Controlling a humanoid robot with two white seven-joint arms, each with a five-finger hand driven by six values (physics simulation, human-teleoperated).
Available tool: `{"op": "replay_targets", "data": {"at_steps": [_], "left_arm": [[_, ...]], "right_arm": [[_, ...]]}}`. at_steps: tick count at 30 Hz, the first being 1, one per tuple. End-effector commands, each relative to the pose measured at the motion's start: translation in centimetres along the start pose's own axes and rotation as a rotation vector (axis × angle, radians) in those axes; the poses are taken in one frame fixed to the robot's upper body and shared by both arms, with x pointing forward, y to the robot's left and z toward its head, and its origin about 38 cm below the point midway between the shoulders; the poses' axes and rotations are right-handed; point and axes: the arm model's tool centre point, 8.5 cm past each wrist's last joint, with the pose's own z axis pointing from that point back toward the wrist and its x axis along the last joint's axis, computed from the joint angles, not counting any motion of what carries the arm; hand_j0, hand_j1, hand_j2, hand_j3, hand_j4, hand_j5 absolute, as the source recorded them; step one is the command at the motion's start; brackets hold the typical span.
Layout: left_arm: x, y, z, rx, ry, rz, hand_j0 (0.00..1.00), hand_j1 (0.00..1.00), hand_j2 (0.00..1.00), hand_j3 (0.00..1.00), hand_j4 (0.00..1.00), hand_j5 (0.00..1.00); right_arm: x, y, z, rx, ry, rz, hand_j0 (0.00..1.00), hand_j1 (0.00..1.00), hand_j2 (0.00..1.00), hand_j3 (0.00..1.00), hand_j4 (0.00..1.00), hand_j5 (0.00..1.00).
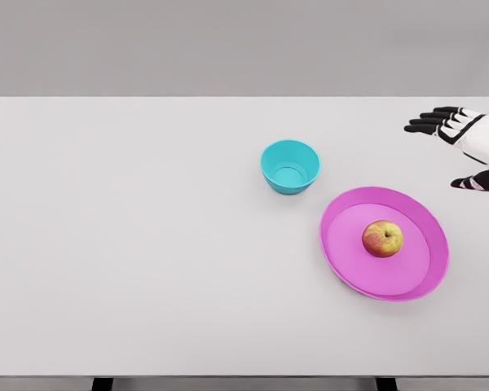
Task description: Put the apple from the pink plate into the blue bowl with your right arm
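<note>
We see a table (147, 244) carrying two vessels on its right half. The bowl (290, 166) stands nearer the middle and farther back; the plate (416, 281) lies to its right and closer to us, the two near each other but apart. On the plate, a little right of its centre, rests the apple (382, 239). Behind the plate and off to the right, at the picture's right edge, we find the right hand (466, 138), fingers spread and pointing left, well apart from the apple and to the right of the bowl.
</note>
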Motion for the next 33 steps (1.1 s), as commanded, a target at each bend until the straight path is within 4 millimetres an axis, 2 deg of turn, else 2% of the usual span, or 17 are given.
{"op": "replay_targets", "data": {"at_steps": [1,4,5,6,8,11,14,19,24,27,30,33], "left_arm": [[0.0,0.0,0.0,0.0,0.0,0.0,1.0,1.0,1.0,1.0,1.0,1.0],[0.0,0.0,0.0,0.0,0.0,0.0,1.0,1.0,1.0,1.0,1.0,1.0],[0.0,0.0,0.0,0.0,0.0,0.0,1.0,1.0,1.0,1.0,1.0,1.0],[0.0,0.0,0.0,0.0,0.0,-0.001,1.0,1.0,1.0,1.0,1.0,1.0],[0.0,0.0,0.0,0.0,0.0,0.0,1.0,1.0,1.0,1.0,1.0,1.0],[0.0,0.0,0.0,0.0,0.001,0.0,1.0,1.0,1.0,1.0,1.0,1.0],[0.0,0.0,0.0,0.0,0.001,0.0,1.0,1.0,1.0,1.0,1.0,1.0],[0.0,0.0,0.0,0.0,0.001,0.0,1.0,1.0,1.0,1.0,1.0,1.0],[0.0,0.0,0.0,0.0,0.0,0.0,1.0,1.0,1.0,1.0,1.0,1.0],[0.0,0.0,0.0,0.0,0.0,0.0,1.0,1.0,1.0,1.0,1.0,1.0],[0.0,0.0,0.0,0.0,0.0,0.0,1.0,1.0,1.0,1.0,1.0,1.0],[0.0,0.0,0.0,0.0,0.001,0.0,1.0,1.0,1.0,1.0,1.0,1.0]], "right_arm": [[0.1,0.0,0.0,-0.002,-0.002,-0.007,1.0,1.0,1.0,1.0,1.0,1.0],[-0.1,-0.6,0.5,0.01,0.006,0.009,1.0,1.0,1.0,1.0,1.0,1.0],[-0.2,-0.2,0.9,0.03,0.01,0.008,1.0,1.0,1.0,1.0,1.0,1.0],[1.0,0.5,0.7,0.047,-0.023,0.0,1.0,1.0,1.0,1.0,1.0,1.0],[1.8,-0.5,1.2,0.109,-0.045,0.054,1.0,1.0,1.0,1.0,1.0,1.0],[2.4,0.6,1.3,0.339,-0.059,0.08,1.0,1.0,1.0,1.0,1.0,1.0],[2.9,0.9,1.3,0.452,-0.075,0.106,1.0,1.0,1.0,1.0,1.0,1.0],[3.6,2.4,0.4,0.471,-0.103,0.077,1.0,1.0,1.0,1.0,1.0,1.0],[3.7,2.7,0.2,0.469,-0.108,0.073,1.0,1.0,1.0,1.0,1.0,1.0],[4.1,2.6,-1.1,0.459,-0.139,0.078,1.0,1.0,1.0,1.0,1.0,1.0],[4.0,3.6,-3.1,0.483,-0.17,0.064,1.0,1.0,1.0,1.0,1.0,1.0],[4.0,4.6,-3.2,0.507,-0.174,0.048,1.0,1.0,1.0,1.0,1.0,1.0]]}}
